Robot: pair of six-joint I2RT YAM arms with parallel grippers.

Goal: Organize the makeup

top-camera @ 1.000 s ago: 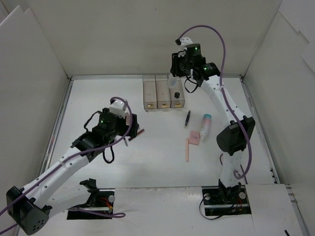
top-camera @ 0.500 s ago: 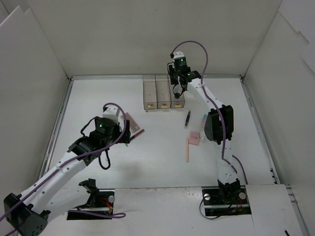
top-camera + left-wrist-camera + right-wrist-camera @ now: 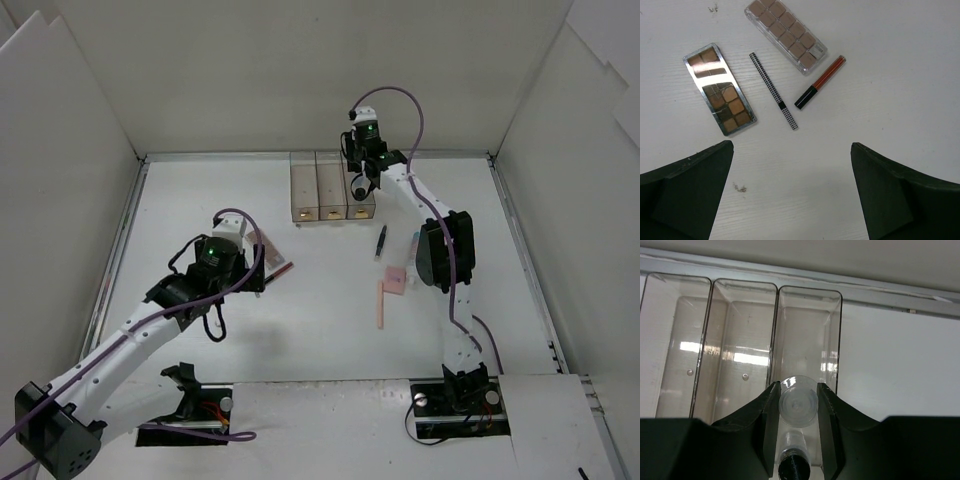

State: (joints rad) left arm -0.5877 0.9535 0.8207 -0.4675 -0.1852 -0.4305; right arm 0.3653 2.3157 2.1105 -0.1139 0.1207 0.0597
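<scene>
My right gripper (image 3: 798, 405) is shut on a clear, round-ended container (image 3: 798, 401), held over the right compartment of the clear box (image 3: 809, 320); both also show in the top view, the gripper (image 3: 360, 186) and the box (image 3: 318, 186). My left gripper (image 3: 790, 200) is open and empty above the table. Ahead of it lie a mirror-framed palette (image 3: 720, 90), a clear palette (image 3: 786, 36), a checkered black pencil (image 3: 774, 91) and a red pencil (image 3: 821, 82). Another black pencil (image 3: 381, 242), the pink pad (image 3: 396, 281) and the pink stick (image 3: 381, 303) lie mid-table. The white-blue bottle is mostly hidden behind my right arm.
White walls enclose the table on three sides. The clear box stands against the back edge, its left (image 3: 675, 340) and middle (image 3: 735, 340) compartments holding nothing. A small brown smudge (image 3: 740, 188) marks the table between the left fingers.
My right gripper has come down and forward with the clear container, from above the back wall to the box's right compartment. My left gripper has shifted slightly toward the near left.
</scene>
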